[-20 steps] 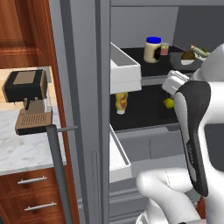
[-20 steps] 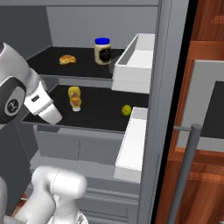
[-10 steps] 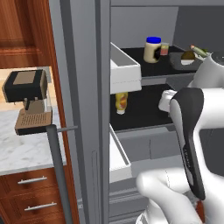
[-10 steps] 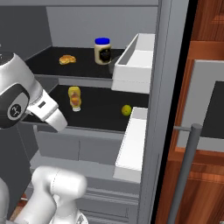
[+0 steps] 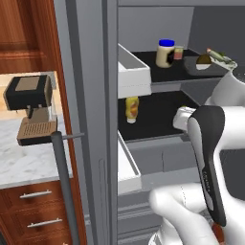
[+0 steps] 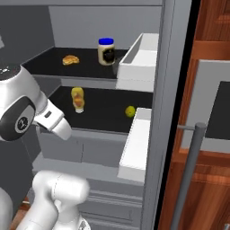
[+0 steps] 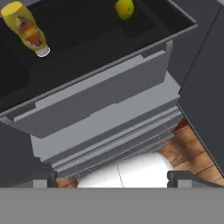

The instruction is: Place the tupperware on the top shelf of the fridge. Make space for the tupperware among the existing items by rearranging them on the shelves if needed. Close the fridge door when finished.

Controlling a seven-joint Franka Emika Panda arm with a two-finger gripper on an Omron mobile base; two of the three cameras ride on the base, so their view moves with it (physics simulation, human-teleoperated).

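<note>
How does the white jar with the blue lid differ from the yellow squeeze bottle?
The white jar stands on the top shelf; the yellow squeeze bottle stands on the lower shelf. The jar is wide with a blue lid; the bottle is slimmer, yellow, with a red label. Both are upright inside the fridge.

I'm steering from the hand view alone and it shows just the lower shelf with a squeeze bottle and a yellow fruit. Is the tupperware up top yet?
Observer: Yes. In the left base view the tupperware lies on the top shelf, near its right front.
Operator: What else is up there?
Observer: A white jar with a blue lid stands behind and to the left of it, with a small orange-red jar right beside that.
Operator: Is the fridge shut?
Observer: No. The left door and the right door both stand open.
</note>
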